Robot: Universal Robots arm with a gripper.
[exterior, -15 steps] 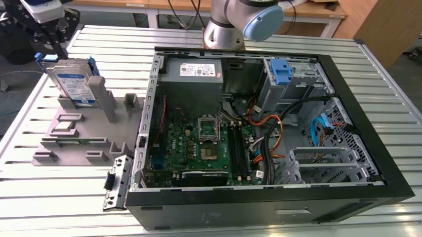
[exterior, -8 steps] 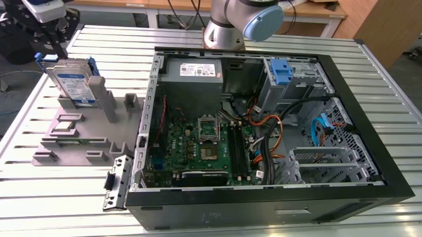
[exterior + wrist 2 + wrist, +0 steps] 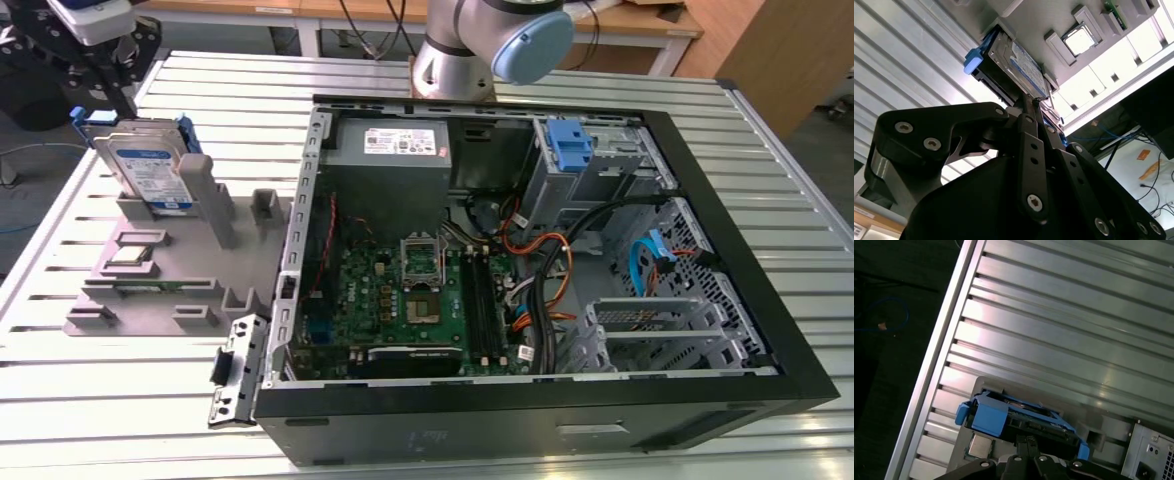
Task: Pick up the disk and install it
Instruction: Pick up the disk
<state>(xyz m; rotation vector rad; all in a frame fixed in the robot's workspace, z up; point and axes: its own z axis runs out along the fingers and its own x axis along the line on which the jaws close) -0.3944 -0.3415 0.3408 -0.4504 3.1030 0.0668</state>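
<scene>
The disk [image 3: 150, 170] stands on edge in a slot of the grey holder [image 3: 174, 295] at the exterior view's left, silver with a blue-and-white label and blue side rails. My gripper [image 3: 104, 100] hangs just above its upper edge, fingers together with nothing between them. In both wrist views the fingertips converge close over the disk [image 3: 1014, 65] [image 3: 1014, 417], with the gripper [image 3: 1033, 102] [image 3: 1026, 441] pointing at the edge between the blue rails.
The open computer case [image 3: 747, 300] lies at the exterior view's right, with a grey power supply [image 3: 400, 145] and a drive bay with a blue latch [image 3: 567, 145] at its back. A small square processor chip [image 3: 130, 256] [image 3: 1079, 40] sits on the holder.
</scene>
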